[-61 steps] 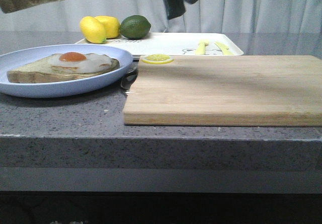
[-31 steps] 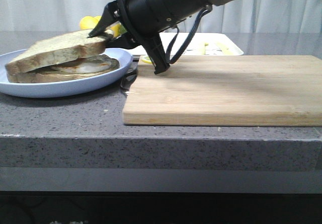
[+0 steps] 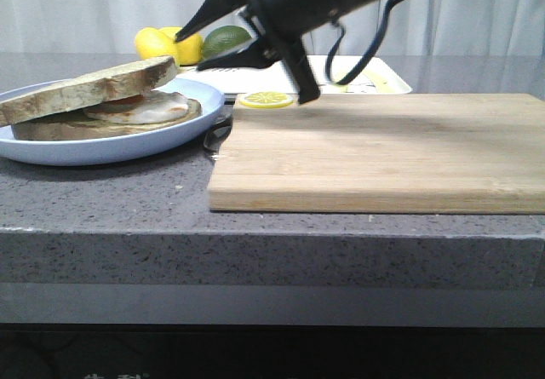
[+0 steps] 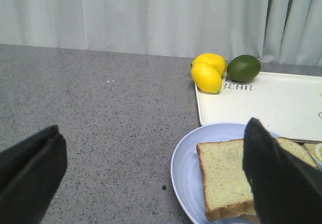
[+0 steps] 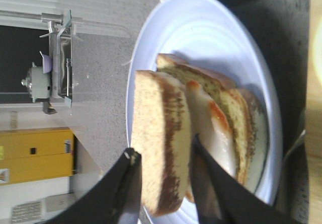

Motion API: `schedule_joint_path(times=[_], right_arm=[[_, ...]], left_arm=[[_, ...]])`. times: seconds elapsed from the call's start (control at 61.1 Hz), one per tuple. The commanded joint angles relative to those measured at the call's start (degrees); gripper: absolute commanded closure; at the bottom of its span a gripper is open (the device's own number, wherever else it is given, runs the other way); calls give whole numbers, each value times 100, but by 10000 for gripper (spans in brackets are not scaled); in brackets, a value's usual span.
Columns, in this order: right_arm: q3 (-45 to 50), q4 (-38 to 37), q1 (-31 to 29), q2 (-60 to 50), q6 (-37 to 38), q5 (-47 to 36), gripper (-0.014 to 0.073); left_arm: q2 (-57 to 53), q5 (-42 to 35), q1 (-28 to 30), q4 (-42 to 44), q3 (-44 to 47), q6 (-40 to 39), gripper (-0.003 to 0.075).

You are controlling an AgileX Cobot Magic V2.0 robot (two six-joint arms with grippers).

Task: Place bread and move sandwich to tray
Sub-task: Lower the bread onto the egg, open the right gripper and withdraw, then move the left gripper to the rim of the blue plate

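The bread (image 3: pixel 89 85) lies tilted on top of the egg (image 3: pixel 157 106) and lower slice, making the sandwich on the pale blue plate (image 3: pixel 102 149). My right gripper (image 3: pixel 200 54) is open at the bread's right end, with one finger above the slice and one beside it. In the right wrist view the bread (image 5: pixel 161 128) stands between the spread fingers of the right gripper (image 5: pixel 162 146). My left gripper (image 4: pixel 151 183) is wide open and empty over the counter beside the plate (image 4: pixel 186 168). The white tray (image 3: pixel 383 77) lies behind the board.
A wooden cutting board (image 3: pixel 383 149) fills the right of the counter. A lemon slice (image 3: pixel 266 100) sits at its back left corner. Two lemons (image 3: pixel 162 45) and an avocado (image 3: pixel 223 38) lie at the tray's left end. A metal utensil (image 3: pixel 219 132) lies between plate and board.
The bread came down from high at the upper left onto the egg slice. The right gripper has since opened, let it go and drawn back up and to the right.
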Motion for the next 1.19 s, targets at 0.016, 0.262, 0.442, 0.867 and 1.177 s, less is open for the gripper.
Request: schedule_joint_path(times=[0.016,0.262,0.442,0.867,1.177], right_arm=[[-175,-438,-195,-797,-82,254,322],[-175,-2903,-784,-1978,-87,572,654],[-175,-4219,-1486,-2610,-87,1448,664],[502,-8337,-1871,-4154,2296,1354,653],[3049,-7935,-1871,-6485,2296,-355,653]], left_arm=[[40,-444,-2,3,-222,-15,29],[40,-444,-2,3,-222,-15,29],[40,-444,-2,3,-222,-15,29],[40,-444,-2,3,-222,-15,29],[40,-444,-2,3,-222,-15,29]])
